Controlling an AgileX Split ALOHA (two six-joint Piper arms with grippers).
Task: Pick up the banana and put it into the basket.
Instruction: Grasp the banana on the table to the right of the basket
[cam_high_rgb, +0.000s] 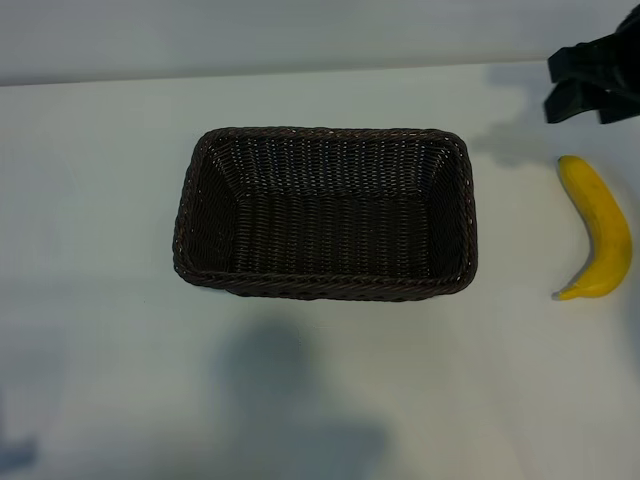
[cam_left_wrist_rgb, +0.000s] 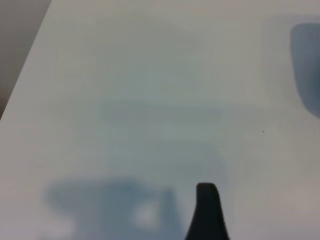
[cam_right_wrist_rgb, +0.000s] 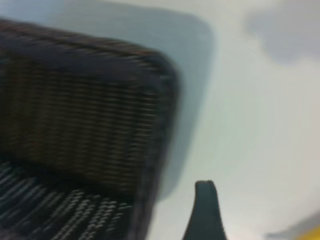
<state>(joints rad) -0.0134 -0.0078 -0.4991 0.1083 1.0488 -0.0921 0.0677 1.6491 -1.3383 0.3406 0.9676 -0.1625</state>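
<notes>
The banana (cam_high_rgb: 600, 228) lies on the white table at the right, curved, its stem tip toward the front. The dark-brown wicker basket (cam_high_rgb: 325, 285) stands empty in the middle, well left of the banana. My right gripper (cam_high_rgb: 590, 85) hovers at the far right, behind the banana and apart from it. It is open and holds nothing. In the right wrist view one dark finger (cam_right_wrist_rgb: 205, 212) shows beside the basket's corner (cam_right_wrist_rgb: 160, 100), with a sliver of the banana (cam_right_wrist_rgb: 313, 233) at the edge. The left wrist view shows one finger (cam_left_wrist_rgb: 207, 212) of my open left gripper over bare table.
The white table (cam_high_rgb: 120, 200) reaches round the basket on all sides. Its far edge meets a pale wall. Soft shadows fall on the table in front of the basket and at the front left corner.
</notes>
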